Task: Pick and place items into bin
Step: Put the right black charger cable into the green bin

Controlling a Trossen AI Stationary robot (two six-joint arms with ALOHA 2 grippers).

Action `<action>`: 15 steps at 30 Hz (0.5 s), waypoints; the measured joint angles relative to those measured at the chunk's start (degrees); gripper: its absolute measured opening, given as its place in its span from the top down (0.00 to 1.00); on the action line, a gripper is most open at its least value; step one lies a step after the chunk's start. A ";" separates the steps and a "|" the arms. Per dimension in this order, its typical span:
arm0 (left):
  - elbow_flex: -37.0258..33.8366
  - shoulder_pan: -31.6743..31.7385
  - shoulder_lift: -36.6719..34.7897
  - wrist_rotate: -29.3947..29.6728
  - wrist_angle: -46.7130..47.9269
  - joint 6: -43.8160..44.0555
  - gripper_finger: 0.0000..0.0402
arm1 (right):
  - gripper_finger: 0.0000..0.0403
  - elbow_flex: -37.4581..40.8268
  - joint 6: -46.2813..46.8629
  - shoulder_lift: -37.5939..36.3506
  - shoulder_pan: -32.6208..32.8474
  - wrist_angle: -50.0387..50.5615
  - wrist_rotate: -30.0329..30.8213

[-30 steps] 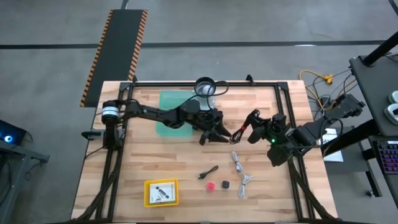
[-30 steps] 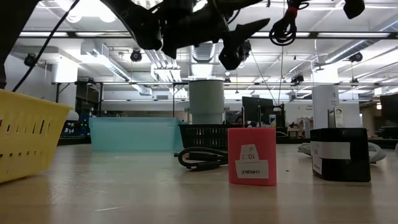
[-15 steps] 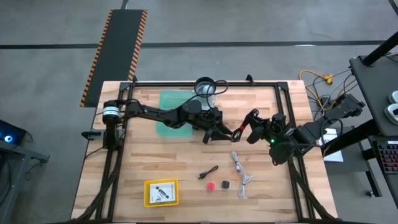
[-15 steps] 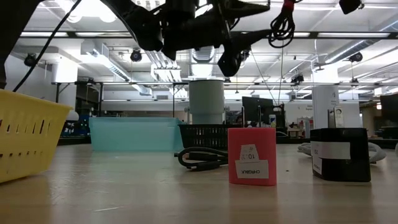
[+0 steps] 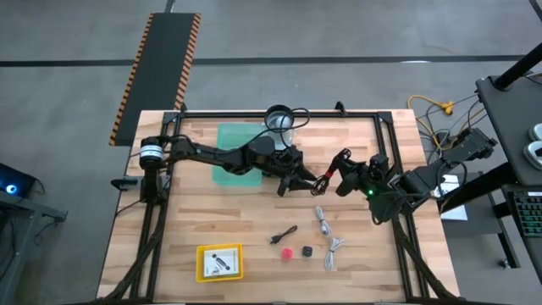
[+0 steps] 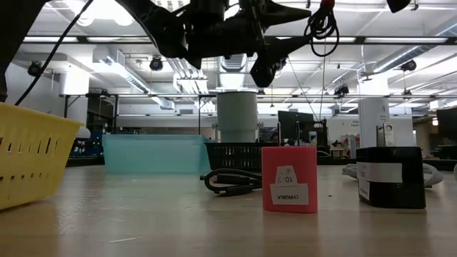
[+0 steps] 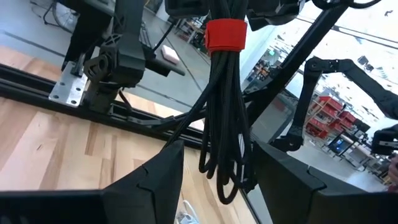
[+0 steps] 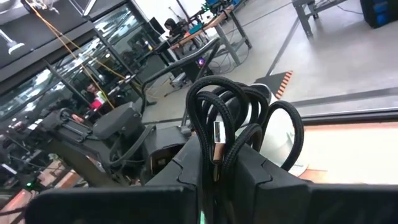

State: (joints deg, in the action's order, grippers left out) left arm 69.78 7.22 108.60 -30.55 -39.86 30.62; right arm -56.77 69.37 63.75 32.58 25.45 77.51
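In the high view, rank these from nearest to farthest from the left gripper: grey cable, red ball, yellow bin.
From the left gripper:
1. Grey cable, just below it, slightly right.
2. Red ball, farther down near the table's front.
3. Yellow bin, front-left, farthest.

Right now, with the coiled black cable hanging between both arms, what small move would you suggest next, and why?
Probably close the left hand on the black cable bundle. That bundle, tied with a red band, hangs between the left hand's open fingers, while the right hand is shut on it above the table. Once gripped, the right can let go.
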 joint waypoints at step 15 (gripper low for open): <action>0.00 0.94 0.00 -1.18 0.04 0.48 0.56 | 0.92 0.00 -7.18 -0.24 0.02 -5.70 -8.39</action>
State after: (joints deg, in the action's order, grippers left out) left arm 69.78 8.16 108.60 -31.73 -39.81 31.10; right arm -56.77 62.19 63.51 32.60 19.75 69.12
